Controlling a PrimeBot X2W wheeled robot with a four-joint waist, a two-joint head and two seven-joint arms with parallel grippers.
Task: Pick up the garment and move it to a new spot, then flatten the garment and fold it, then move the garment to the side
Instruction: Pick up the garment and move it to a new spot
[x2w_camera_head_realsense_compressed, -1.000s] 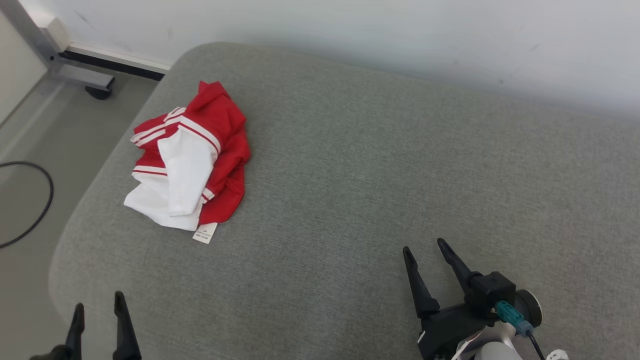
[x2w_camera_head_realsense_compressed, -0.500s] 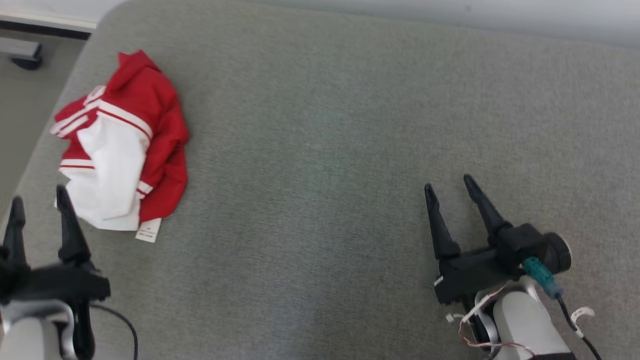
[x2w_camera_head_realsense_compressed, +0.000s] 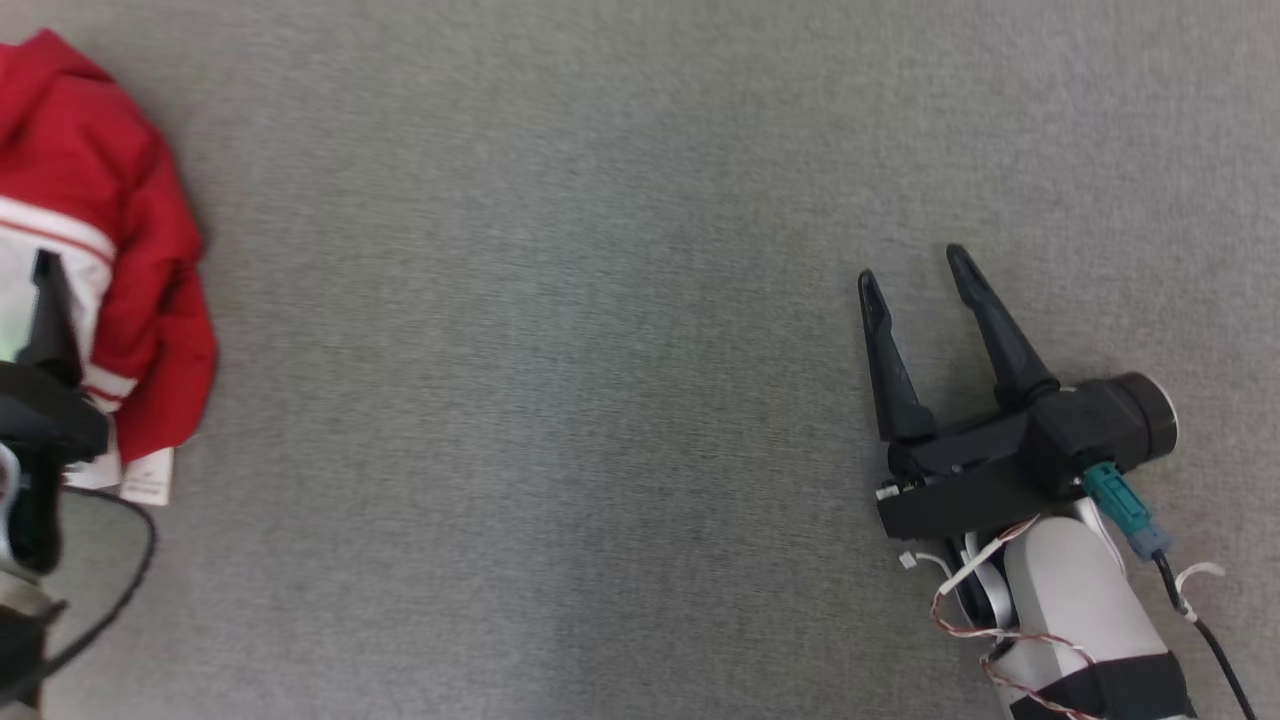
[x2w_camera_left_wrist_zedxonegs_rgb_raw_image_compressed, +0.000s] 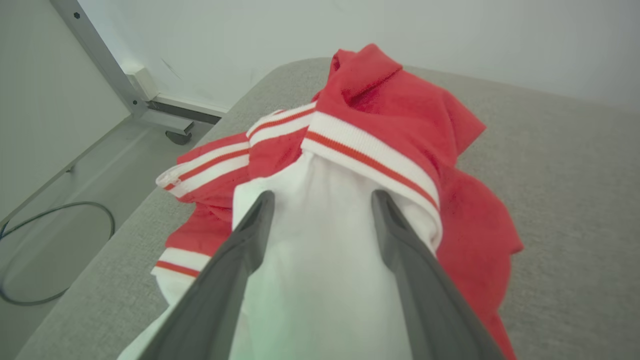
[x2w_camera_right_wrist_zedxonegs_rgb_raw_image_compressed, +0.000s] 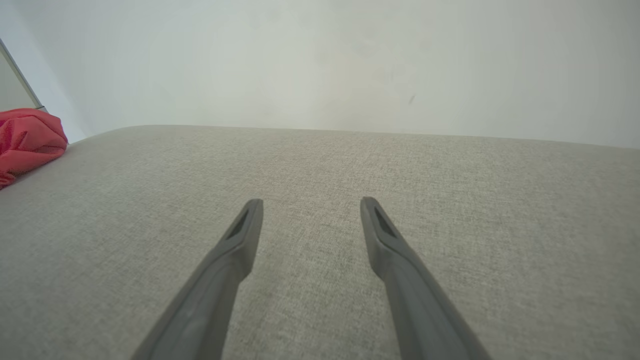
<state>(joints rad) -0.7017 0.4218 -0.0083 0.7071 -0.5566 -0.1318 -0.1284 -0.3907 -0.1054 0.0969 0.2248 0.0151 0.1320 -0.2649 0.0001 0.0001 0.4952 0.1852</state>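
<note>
Two wide-open, empty grippers: the left gripper (x2w_camera_left_wrist_zedxonegs_rgb_raw_image_compressed: 322, 200) is poised over the white part of the crumpled red-and-white garment (x2w_camera_left_wrist_zedxonegs_rgb_raw_image_compressed: 395, 105) near the grey cushion's (x2w_camera_head_realsense_compressed: 560, 300) left edge, while the right gripper (x2w_camera_head_realsense_compressed: 912, 265) hovers well apart.

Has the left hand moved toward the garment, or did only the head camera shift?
Yes. The left hand has advanced toward the garment: earlier short of it, now its open fingers overlap the white fabric.

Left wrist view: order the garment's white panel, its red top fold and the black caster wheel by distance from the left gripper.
1. White fabric panel, inside the open left gripper.
2. Red top fold, just beyond it.
3. Black caster wheel, on the floor, upper left.
</note>
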